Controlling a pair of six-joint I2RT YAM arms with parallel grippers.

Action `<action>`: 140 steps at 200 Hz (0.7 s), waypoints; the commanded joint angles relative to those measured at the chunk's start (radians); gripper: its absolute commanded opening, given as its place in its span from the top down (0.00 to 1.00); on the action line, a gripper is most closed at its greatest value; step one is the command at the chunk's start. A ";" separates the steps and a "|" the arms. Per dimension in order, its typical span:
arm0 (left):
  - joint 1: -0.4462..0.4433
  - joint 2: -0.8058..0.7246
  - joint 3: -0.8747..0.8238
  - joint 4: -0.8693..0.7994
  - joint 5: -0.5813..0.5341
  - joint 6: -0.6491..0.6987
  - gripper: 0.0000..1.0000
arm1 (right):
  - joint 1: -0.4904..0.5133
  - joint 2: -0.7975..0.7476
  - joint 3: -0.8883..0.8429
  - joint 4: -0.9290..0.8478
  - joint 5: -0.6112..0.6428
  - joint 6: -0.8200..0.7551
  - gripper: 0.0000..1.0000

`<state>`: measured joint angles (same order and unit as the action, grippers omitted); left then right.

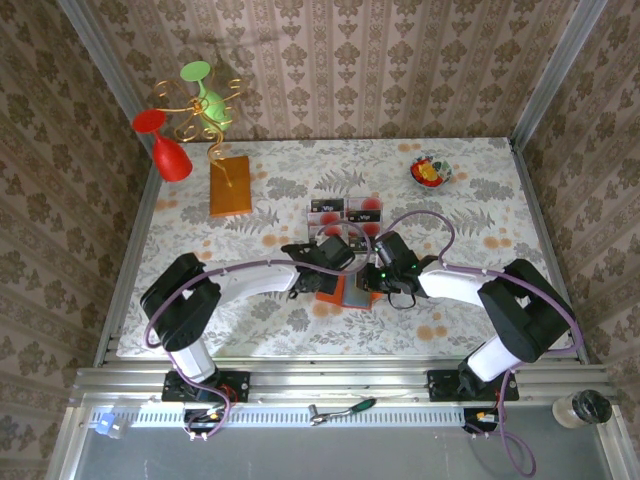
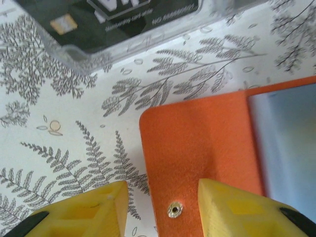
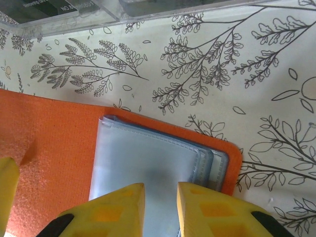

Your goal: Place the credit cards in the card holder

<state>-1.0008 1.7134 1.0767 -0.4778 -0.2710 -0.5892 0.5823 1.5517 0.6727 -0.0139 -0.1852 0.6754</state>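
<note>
From above, the card holder (image 1: pixel 328 298) lies open on the table (image 1: pixel 232 332), near the middle, and both arms are bent in over it: the left gripper (image 1: pixel 322 272) at its left side, the right gripper (image 1: pixel 372 280) at its right. The credit cards (image 1: pixel 345 210) sit side by side just beyond it, on the far side. Well off at the far left is an orange-brown block (image 1: pixel 229 185) carrying a gold wire stand (image 1: pixel 195 118) with a red glass (image 1: pixel 165 150) and a green glass (image 1: pixel 210 95), and there's a small bowl (image 1: pixel 432 172) at the far right. None of that looks to be in the way. Over to the left wrist: yellow fingers (image 2: pixel 84 212) spread wide, straddling the left edge of the orange flap, the snap stud (image 2: pixel 174 210) showing between them, nothing pinched. One card lies in a clear case (image 2: pixel 98 54) just past the flap. Right wrist now: fingers (image 3: pixel 217 212) drawn nearly together over the grey-blue sleeves (image 3: pixel 143 158), with a slim gap left, and I cannot tell whether they nip a leaf. My read is that the holder is light and limp and may fold or skid on the cloth, so one arm should pin the flap while the other opens a sleeve mouth. The cards look stiff, thin and slick. Take one by a short edge, and mind the case rim, which may block a clean pinch.
</note>
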 commanded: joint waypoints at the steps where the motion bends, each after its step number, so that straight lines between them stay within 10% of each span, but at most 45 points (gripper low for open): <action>1: -0.009 0.038 0.019 -0.050 -0.028 0.025 0.57 | -0.002 0.025 0.012 -0.012 -0.012 -0.012 0.74; 140: -0.009 -0.129 -0.264 0.339 0.070 0.057 0.39 | -0.002 0.048 0.016 0.083 -0.089 0.085 0.75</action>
<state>-1.0065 1.6329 0.8570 -0.2440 -0.2394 -0.5636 0.5823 1.5799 0.6731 0.0612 -0.2489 0.7345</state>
